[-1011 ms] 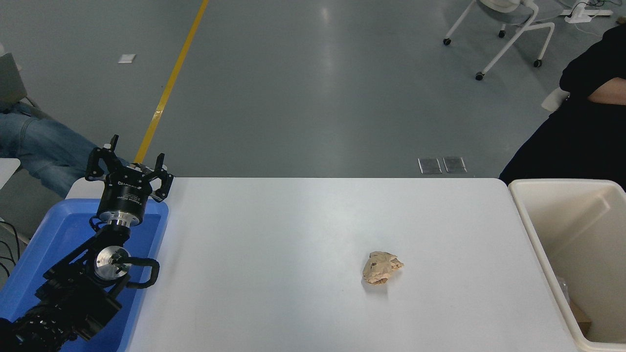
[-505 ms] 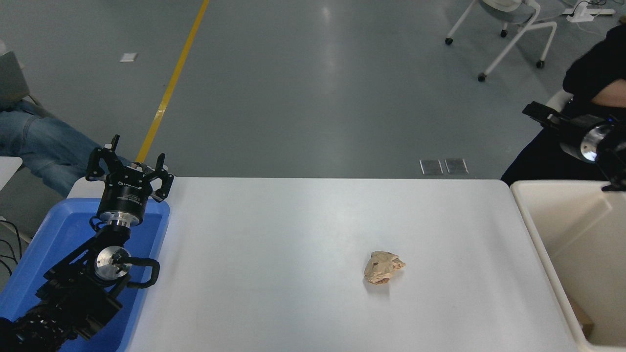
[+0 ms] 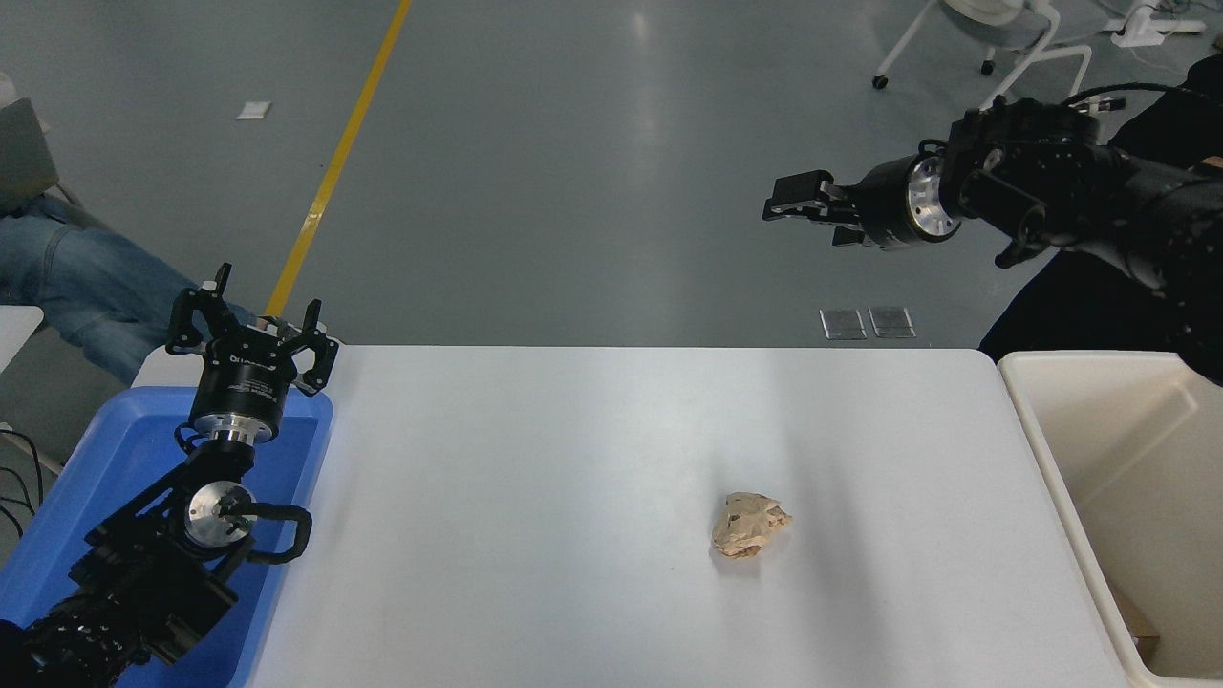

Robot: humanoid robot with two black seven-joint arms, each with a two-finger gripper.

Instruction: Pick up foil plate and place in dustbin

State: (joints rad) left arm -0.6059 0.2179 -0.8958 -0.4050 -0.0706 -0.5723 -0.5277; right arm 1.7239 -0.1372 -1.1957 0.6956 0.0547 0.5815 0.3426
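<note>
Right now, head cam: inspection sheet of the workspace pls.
Surface: white table, mostly bare.
Job's things: foil plate not seen; dustbin at the right edge.
Clutter: crumpled brown paper wad on the table; blue tray at left.
Grippers: left tool open, over the tray; right tool raised beyond the far edge, holding nothing.
Cables: black cables at far left.
Surroundings: grey floor, yellow line, chair, people at both sides.

Brown paper wad (image 3: 750, 525) on white table (image 3: 573, 459); blue tray (image 3: 115, 449) at left.
</note>
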